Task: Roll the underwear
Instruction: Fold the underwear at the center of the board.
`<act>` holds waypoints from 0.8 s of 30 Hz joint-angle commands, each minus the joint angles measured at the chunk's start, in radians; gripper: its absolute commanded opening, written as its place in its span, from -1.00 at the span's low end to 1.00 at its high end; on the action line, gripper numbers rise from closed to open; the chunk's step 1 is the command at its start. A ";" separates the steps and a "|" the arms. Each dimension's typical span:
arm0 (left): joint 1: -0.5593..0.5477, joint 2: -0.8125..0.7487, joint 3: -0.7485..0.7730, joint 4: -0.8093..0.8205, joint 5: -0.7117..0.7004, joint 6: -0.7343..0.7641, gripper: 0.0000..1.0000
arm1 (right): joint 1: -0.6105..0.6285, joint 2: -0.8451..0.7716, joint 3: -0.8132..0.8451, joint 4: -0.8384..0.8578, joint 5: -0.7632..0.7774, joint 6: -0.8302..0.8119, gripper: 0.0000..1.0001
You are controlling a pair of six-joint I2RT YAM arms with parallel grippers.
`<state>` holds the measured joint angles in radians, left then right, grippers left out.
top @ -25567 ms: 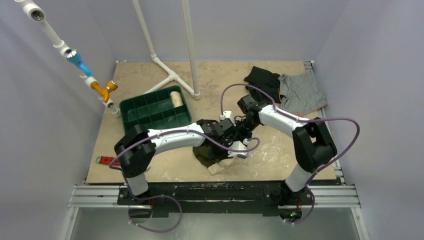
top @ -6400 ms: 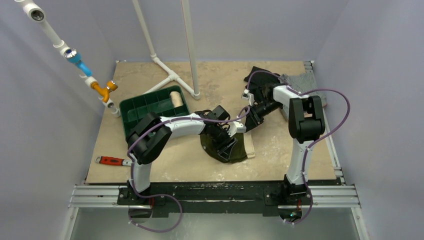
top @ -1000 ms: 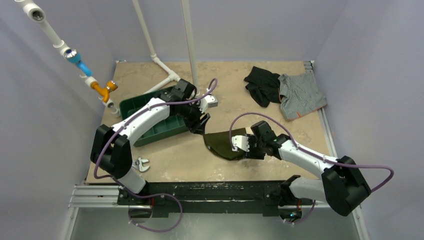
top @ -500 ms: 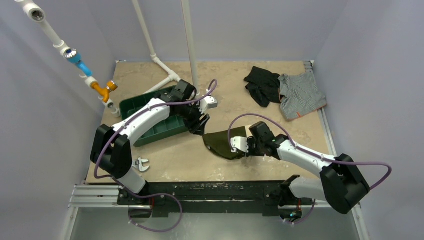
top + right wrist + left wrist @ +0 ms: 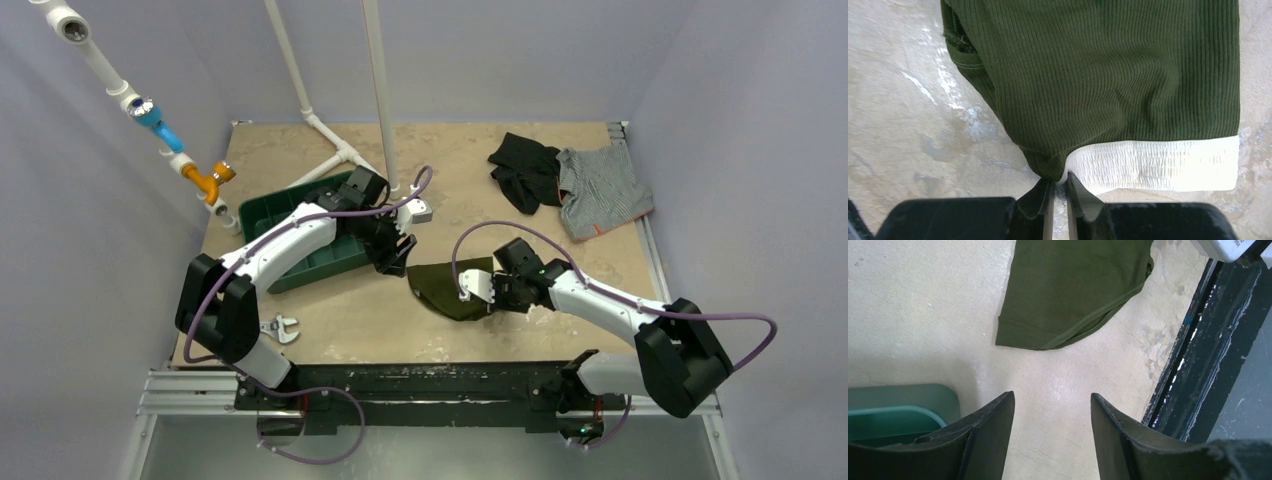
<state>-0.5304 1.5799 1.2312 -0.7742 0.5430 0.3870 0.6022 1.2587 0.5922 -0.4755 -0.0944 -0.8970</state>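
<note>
Top view: the underwear (image 5: 445, 287) lies flat on the table (image 5: 480, 180), just off the near right corner of the green compartment tray (image 5: 318, 262), on the side away from it; its cream waistband edge faces away from the tray and its rounded, tapering end points to the tray; the left gripper (image 5: 398, 255) hovers at the tray's right rim, just beside the cloth's tray-side corner but not on it; the right gripper (image 5: 484, 296) sits on the waistband side, farther from the tray, and is the nearer of the two to the cloth. Left wrist view: the left gripper (image 5: 1052, 396) is about half open and holds nothing; the tray's corner (image 5: 898, 405) shows at its left finger; the underwear (image 5: 1073, 295) lies ahead of the fingertips with bare table (image 5: 923, 315) between. Right wrist view: the right gripper (image 5: 1058, 182) is pressed almost together, and seems to nip a small fold where olive cloth meets the waistband (image 5: 1158, 162); creases in the underwear (image 5: 1108, 75) run toward that point; the waistband stretches crosswise to the fingers. I judge that the roll would start at this waistband edge and travel toward the tray, so the right arm leads while the left must first reach the cloth.
</note>
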 commanded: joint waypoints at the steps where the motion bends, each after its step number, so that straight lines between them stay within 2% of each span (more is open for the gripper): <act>1: 0.006 -0.076 -0.038 0.047 0.050 0.032 0.12 | 0.007 0.033 0.103 -0.113 -0.102 0.064 -0.82; 6: -0.015 -0.140 -0.113 0.126 0.061 0.016 0.12 | 0.005 0.087 0.193 -0.183 -0.225 0.123 -0.84; 13: -0.079 -0.329 -0.320 0.386 0.005 -0.056 0.12 | 0.000 0.190 0.304 -0.279 -0.325 0.178 -0.86; 18: -0.102 -0.373 -0.388 0.403 0.022 -0.072 0.12 | -0.010 0.272 0.375 -0.347 -0.360 0.186 -0.87; 24: -0.226 -0.365 -0.454 0.443 -0.018 -0.049 0.11 | -0.046 0.368 0.482 -0.458 -0.418 0.162 -0.88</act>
<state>-0.6907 1.2171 0.8124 -0.4034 0.5304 0.3325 0.5812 1.5959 0.9890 -0.8333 -0.4335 -0.7322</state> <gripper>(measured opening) 0.561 0.090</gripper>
